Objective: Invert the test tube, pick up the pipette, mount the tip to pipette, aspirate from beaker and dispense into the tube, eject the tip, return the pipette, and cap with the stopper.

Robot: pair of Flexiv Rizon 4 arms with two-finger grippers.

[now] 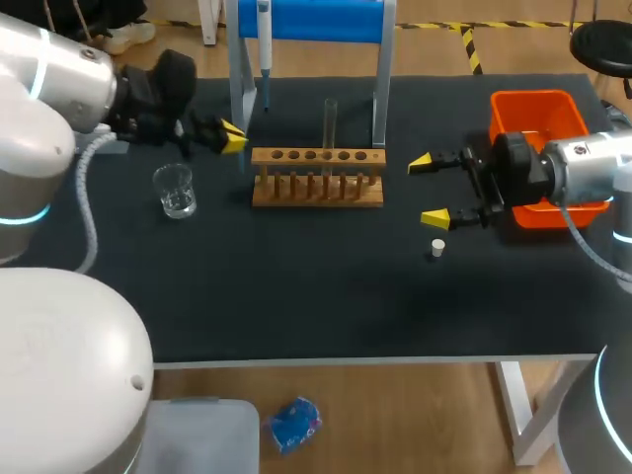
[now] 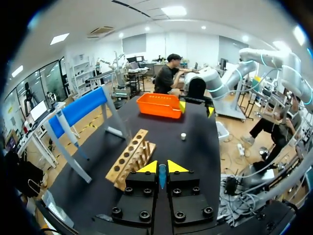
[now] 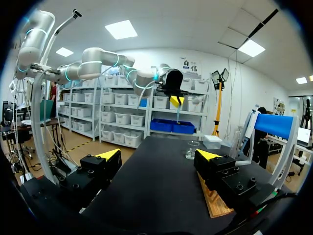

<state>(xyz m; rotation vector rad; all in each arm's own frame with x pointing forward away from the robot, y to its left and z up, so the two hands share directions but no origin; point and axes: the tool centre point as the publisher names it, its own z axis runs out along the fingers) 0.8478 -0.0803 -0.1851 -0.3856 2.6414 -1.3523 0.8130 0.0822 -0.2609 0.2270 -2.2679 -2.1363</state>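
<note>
Nearest on the table (image 1: 326, 296) lay the small white stopper (image 1: 437, 248), alone toward the near right, probably parked there because capping comes last. Just beyond it hung the right gripper (image 1: 429, 191), its 2 fingers spread wide with nothing between them. It pointed left toward the wooden rack (image 1: 316, 183) and seemed ready to take the tube or the stopper. Behind that arm, at the far right, sat an orange bin (image 1: 533, 104), which I judged was for the ejected tip.

The test tube (image 1: 330, 123) stood upright in a hole right of the rack's middle. I could not tell which end was up. The pipette (image 1: 264, 39) hung nose down on the blue stand (image 1: 306, 18) behind the rack, not yet picked up, so the task looked to be in its early steps.

At the far left, the left gripper (image 1: 233, 137) hovered beside the rack's left end. Its fingers were pressed nearly together on a slim blue tip (image 2: 162, 177) that hung point down below them. Holding it that way would let the pipette's nose push into its open top. The beaker (image 1: 175, 191) of clear liquid stood near the left gripper, on its near side, within easy reach for aspirating.
</note>
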